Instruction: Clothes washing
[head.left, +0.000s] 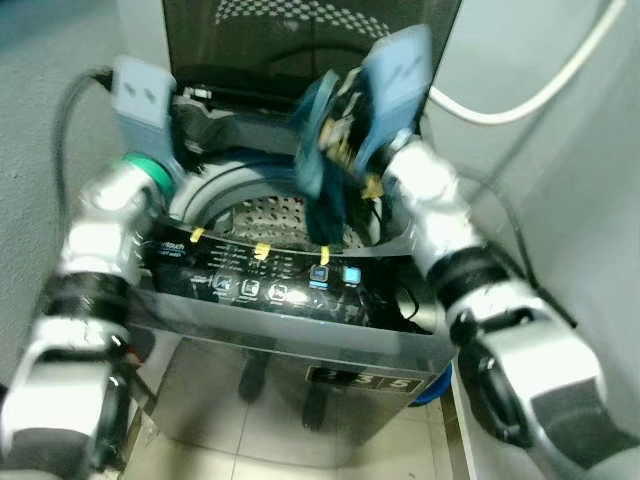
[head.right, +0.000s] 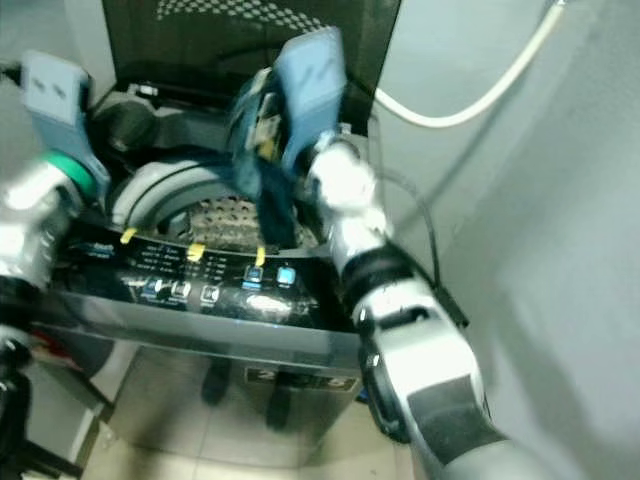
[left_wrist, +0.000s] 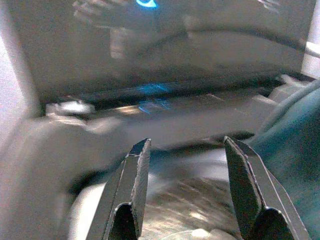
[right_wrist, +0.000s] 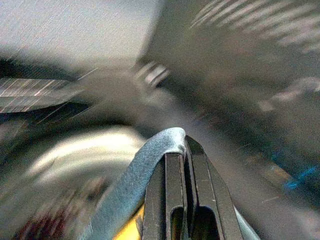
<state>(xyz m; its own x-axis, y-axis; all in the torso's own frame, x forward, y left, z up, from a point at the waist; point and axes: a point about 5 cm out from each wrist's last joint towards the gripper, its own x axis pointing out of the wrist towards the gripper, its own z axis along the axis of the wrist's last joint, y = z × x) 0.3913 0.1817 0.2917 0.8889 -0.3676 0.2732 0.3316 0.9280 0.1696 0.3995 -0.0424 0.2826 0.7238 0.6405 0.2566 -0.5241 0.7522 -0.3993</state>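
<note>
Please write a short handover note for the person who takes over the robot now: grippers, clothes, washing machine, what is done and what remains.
Right gripper: fingers shut on a blue-teal garment, held above the drum.
Left gripper: fingers open, empty, at the left side of the drum opening.
Washing machine: lid up, control panel lit.
Done: garment lifted over the tub.
Left: lower and release it, close the lid, start the wash.

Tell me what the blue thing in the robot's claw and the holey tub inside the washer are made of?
The dark teal-blue garment looks like soft woven cloth: it hangs limp in folds from the shut right claw, draping over its fingers. The perforated round washer drum looks like shiny metal, probably stainless steel: pale, glinting, dotted with rows of small holes. Blur leaves both a bit uncertain.
</note>
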